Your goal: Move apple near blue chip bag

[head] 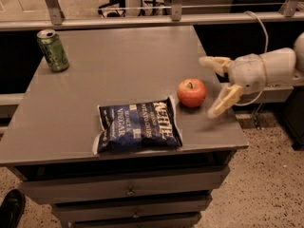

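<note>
One near camera looks down over the desk's (128, 65) front edge. The end effector (216, 82), spread wide, hangs at its right edge.

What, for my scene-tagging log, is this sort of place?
Likely an office or lab: a grey drawer cabinet on speckled flooring, chair bases beyond a railing. The gripper, fingers open, hovers beside the apple.

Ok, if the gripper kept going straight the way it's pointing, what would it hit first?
Probably the apple: the open gripper, at the table's edge, points at it with nothing between, though depth is unclear.
</note>
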`<state>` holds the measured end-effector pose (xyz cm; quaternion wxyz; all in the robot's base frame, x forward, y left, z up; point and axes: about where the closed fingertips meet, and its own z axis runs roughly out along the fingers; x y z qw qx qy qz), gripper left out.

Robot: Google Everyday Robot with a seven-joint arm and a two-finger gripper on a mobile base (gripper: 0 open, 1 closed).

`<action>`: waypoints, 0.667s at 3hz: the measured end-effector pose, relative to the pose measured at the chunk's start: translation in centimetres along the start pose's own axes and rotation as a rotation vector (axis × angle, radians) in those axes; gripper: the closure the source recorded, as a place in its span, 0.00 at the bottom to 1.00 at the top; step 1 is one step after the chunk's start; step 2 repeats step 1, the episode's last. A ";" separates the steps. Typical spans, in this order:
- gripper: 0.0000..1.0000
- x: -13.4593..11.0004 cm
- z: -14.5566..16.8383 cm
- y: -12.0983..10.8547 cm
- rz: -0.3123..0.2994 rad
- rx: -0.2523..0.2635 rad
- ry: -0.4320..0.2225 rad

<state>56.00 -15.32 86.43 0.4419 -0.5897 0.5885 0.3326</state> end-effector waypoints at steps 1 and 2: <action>0.00 0.5 -5.4 -0.7 0.007 0.137 0.056; 0.00 0.5 -5.4 -0.7 0.007 0.137 0.056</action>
